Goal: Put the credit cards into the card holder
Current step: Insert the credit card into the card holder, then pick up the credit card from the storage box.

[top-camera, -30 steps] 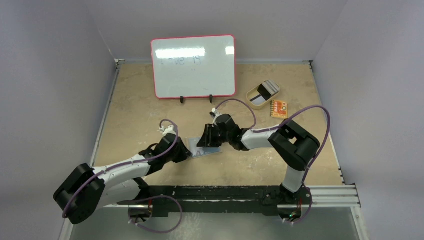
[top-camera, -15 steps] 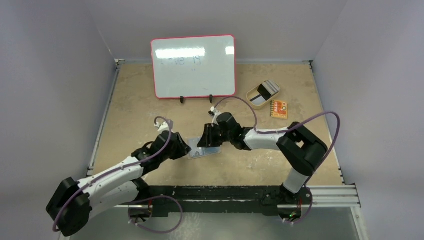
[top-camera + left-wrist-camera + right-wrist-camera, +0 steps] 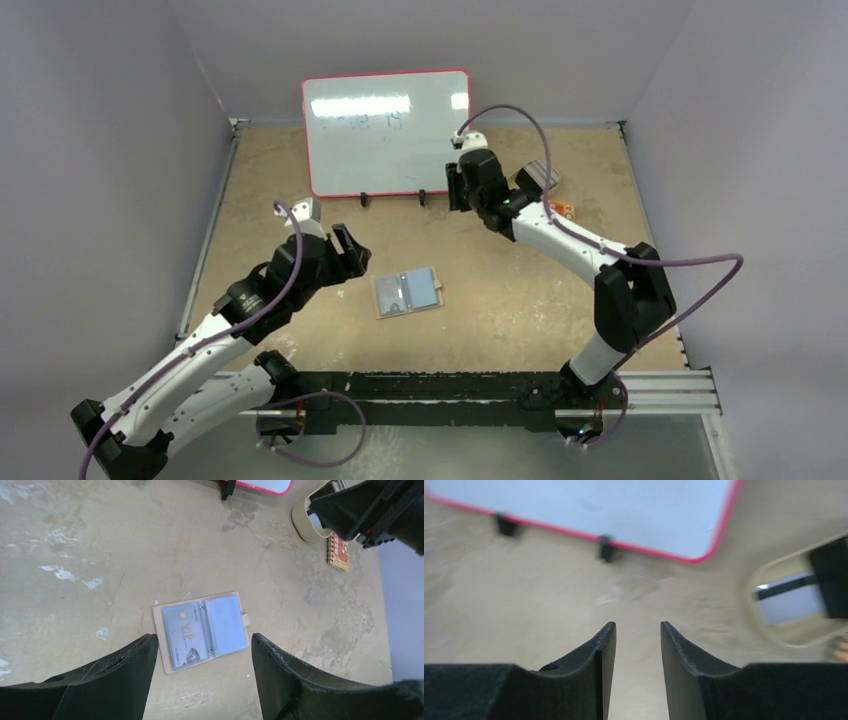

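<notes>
The tan card holder (image 3: 407, 292) lies open and flat on the table, apart from both grippers. In the left wrist view the card holder (image 3: 202, 630) shows a grey credit card (image 3: 183, 632) in its left clear sleeve and a light blue one (image 3: 226, 625) in the right sleeve. My left gripper (image 3: 350, 255) hovers above and to the left of it, open and empty (image 3: 204, 639). My right gripper (image 3: 465, 190) is at the back near the whiteboard, open with nothing between its fingers (image 3: 638, 625). More credit cards (image 3: 791, 599) lie in the tan oval dish (image 3: 754, 610) to its right.
A red-framed whiteboard (image 3: 386, 130) stands on two black feet at the back. A small orange notebook (image 3: 339, 552) lies beside the dish (image 3: 302, 522). Grey walls enclose the table on three sides.
My left gripper opened and pulled back up and to the left, off the card holder. My right arm swung away from the holder to the back, near the dish. The holder now lies free and open.
</notes>
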